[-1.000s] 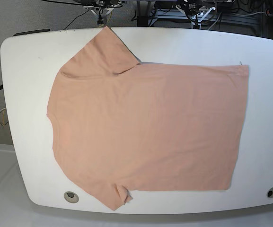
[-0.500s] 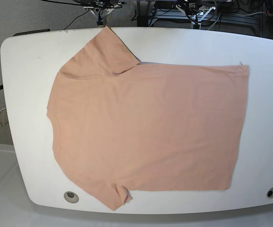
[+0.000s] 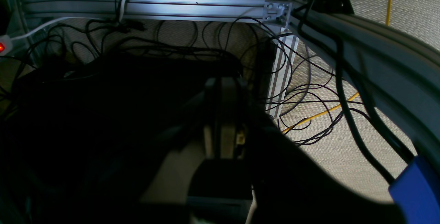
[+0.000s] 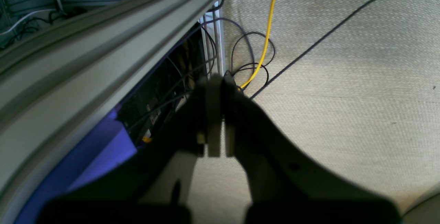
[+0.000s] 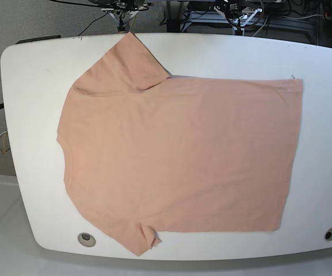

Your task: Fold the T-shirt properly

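Salmon-pink cloth covered most of the white surface [image 5: 33, 75]: the T-shirt [image 5: 177, 155] lay flat and unfolded, its long axis running across the base view. The collar end pointed to that view's left and the straight hem to its right. One sleeve reached toward the far edge of the surface; the other lay at the near edge, its tip curled over on itself. The collar itself could not be made out.

Both arms appeared in the base view. The left tool [image 3: 223, 89] showed in its own wrist view, a dark shape in deep shadow with its jaws pressed together and nothing between them. Much of that view was too black to read; beyond it lay tangled black cables [image 3: 309, 89] and a metal frame rail [image 3: 192, 9] over carpet. The right tool [image 4: 216, 86] was likewise pressed together and empty, hanging above the carpet [image 4: 343, 79] near a yellow cable [image 4: 264, 41].
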